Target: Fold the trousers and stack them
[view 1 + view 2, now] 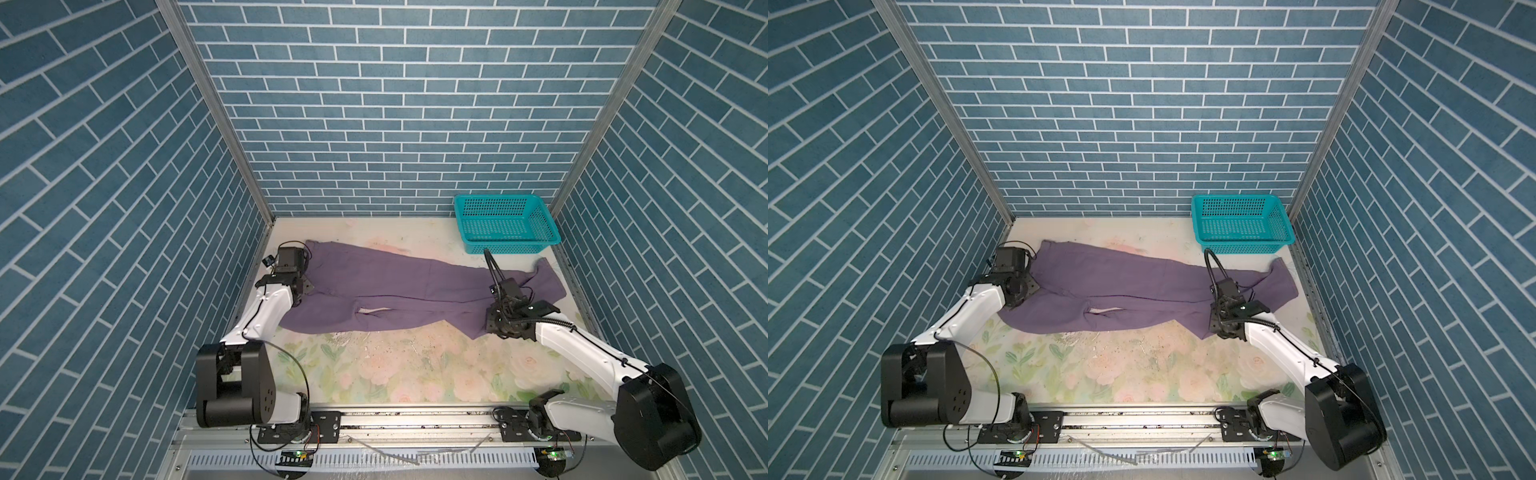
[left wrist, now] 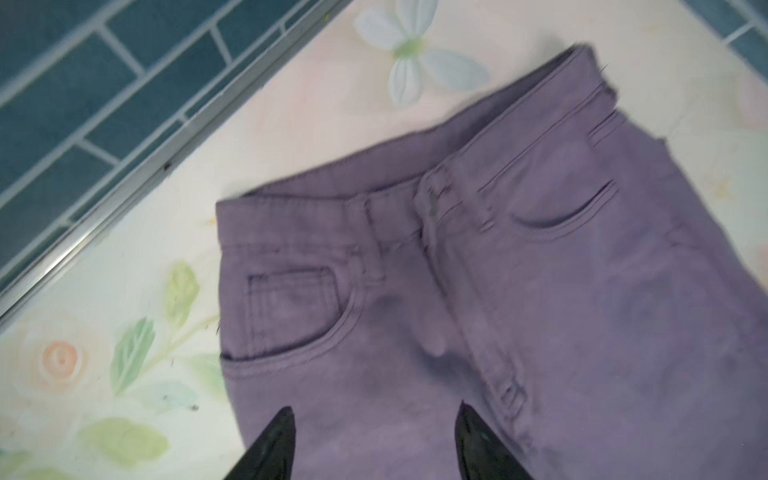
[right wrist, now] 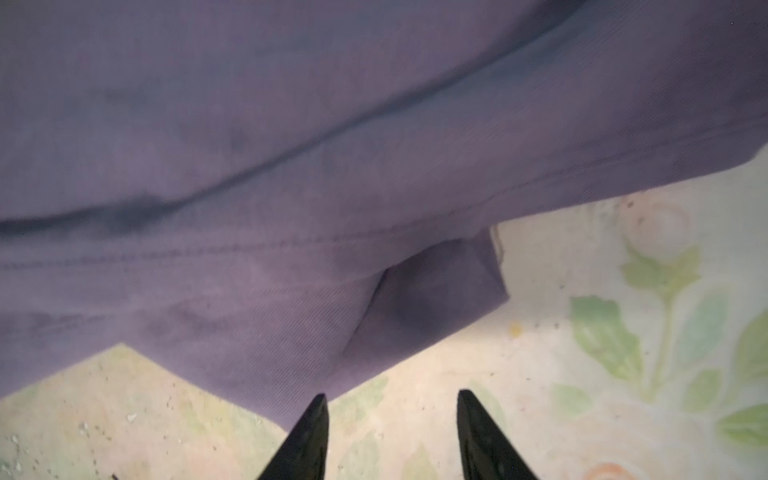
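The dusty-purple trousers (image 1: 395,286) (image 1: 1121,291) lie spread across the flowered table, waistband at the left and leg hems at the right. My left gripper (image 1: 306,286) hangs over the waistband end. In the left wrist view it (image 2: 374,409) is open above the cloth (image 2: 498,291) below the pockets, with nothing pinched. My right gripper (image 1: 490,324) is at the near leg's hem. In the right wrist view it (image 3: 390,395) is open, one fingertip (image 3: 320,399) at the edge of the cloth (image 3: 291,166) and bare table between the fingers.
A teal mesh basket (image 1: 505,224) (image 1: 1241,226) stands empty in the back right corner, just behind the leg hems. Blue brick walls with metal frame rails (image 2: 124,178) close in the table on the left, back and right. The arms' base rail (image 1: 415,419) runs along the front.
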Robot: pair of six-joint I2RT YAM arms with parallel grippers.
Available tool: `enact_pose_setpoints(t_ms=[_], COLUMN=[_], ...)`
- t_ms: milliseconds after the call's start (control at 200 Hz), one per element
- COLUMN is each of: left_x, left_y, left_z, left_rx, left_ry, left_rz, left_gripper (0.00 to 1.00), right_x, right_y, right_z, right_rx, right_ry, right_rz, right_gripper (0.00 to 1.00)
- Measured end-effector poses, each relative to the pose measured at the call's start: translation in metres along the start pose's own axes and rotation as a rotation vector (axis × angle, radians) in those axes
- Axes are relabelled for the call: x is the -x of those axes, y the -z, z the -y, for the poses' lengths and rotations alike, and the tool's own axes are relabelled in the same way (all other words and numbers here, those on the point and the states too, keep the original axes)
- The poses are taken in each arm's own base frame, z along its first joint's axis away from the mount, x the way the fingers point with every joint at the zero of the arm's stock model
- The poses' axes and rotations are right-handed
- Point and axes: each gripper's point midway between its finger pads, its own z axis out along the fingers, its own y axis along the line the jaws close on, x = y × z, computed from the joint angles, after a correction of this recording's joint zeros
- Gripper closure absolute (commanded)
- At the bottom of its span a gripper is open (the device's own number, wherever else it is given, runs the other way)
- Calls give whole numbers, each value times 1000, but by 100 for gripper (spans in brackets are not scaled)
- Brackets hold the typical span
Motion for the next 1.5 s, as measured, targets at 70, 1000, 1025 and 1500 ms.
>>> enact_pose_setpoints(t_ms=[70,1000,1025,1500], left_x=[-10,-57,-58,-56], left_y=[2,-45,-47,-50], left_z=[-9,-41,-41,-39], left_rx=[7,47,47,43], left_ry=[-3,36,35,39], left_rz=[-9,-149,-152,-148], left_gripper=[37,47,47,40], right_x=[-7,59,57,23], right_y=[-8,158,164,235], right_z=[-8,18,26,110], right_rx=[16,8,-8,-280], right_ry=[11,-126,-142,-244], right_rz=[-12,169,166,175], right_gripper=[44,100,100,100])
